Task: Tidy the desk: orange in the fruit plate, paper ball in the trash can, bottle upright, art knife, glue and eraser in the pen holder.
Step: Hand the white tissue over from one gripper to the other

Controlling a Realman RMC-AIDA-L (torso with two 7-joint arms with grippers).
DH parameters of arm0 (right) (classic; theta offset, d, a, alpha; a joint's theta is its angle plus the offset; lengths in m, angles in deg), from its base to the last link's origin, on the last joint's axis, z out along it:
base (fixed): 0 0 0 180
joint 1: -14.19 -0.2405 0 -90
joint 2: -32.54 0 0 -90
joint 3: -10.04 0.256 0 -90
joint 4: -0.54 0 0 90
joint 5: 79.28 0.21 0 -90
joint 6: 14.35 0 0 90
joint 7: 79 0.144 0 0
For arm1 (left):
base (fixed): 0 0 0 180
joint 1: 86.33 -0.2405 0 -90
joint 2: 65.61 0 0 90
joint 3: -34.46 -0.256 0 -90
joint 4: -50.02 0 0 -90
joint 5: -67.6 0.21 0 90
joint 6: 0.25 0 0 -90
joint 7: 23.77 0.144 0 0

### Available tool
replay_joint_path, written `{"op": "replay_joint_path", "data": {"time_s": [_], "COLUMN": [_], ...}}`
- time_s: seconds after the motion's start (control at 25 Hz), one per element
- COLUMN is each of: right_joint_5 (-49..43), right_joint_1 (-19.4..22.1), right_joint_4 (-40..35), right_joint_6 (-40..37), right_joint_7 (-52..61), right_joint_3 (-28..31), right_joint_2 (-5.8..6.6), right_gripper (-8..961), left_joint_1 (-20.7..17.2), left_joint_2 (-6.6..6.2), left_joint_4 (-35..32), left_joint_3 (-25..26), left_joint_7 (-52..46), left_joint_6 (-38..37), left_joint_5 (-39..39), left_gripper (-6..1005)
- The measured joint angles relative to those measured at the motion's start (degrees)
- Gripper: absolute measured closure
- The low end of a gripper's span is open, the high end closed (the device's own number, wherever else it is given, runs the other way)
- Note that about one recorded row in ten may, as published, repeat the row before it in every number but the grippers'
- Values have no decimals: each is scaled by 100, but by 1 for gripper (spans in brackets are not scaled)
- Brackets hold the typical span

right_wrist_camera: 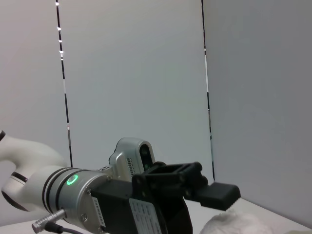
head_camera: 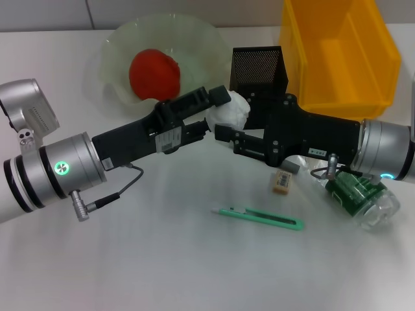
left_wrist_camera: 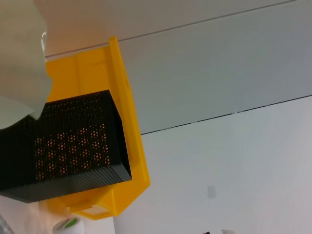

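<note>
Up above the white desk (head_camera: 130, 272), the left gripper (head_camera: 217, 111) has its black fingers opening around the crumpled white paper ball (head_camera: 230, 113), close to the black mesh pen holder (head_camera: 257, 67). Facing it, the right gripper (head_camera: 224, 137) is at the ball; whether its fingers are open or closed cannot be told. A round orange (head_camera: 154, 74) rests in the wavy translucent fruit plate (head_camera: 117, 48). Behind stands a glossy yellow bin (head_camera: 337, 52). A slim green art knife (head_camera: 258, 218), a small tan eraser (head_camera: 281, 181) and a clear bottle (head_camera: 363, 197) on its side lie on the desk.
</note>
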Motion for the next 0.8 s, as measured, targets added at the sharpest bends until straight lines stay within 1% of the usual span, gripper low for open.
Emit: {"op": "replay_joint_path", "data": {"time_s": [0.2,0.56,0.64,0.76,0.8], "right_joint_5": [15,87,87,87,87], "right_joint_1": [0,0,0,6,9], "right_joint_4": [8,9,12,24,25], "right_joint_6": [2,4,4,3,4], "right_joint_7": [0,0,0,0,0], "right_joint_3": [-1,-42,-43,-42,-39], "right_joint_2": [0,0,0,0,0], "right_gripper": [431,437,437,437,437], "left_joint_1": [-14,-43,-46,-58,-103], "left_joint_2": [-5,-9,-10,-35,-55], "left_joint_4": [-1,-27,-32,-40,-65], "left_joint_3": [1,1,1,4,6], "left_joint_7": [0,-1,138,631,934], "left_joint_6": [-19,-39,-93,-161,-194], "left_joint_5": [-14,-20,-21,-23,-25], "left_gripper": [180,181,181,181,181]}}
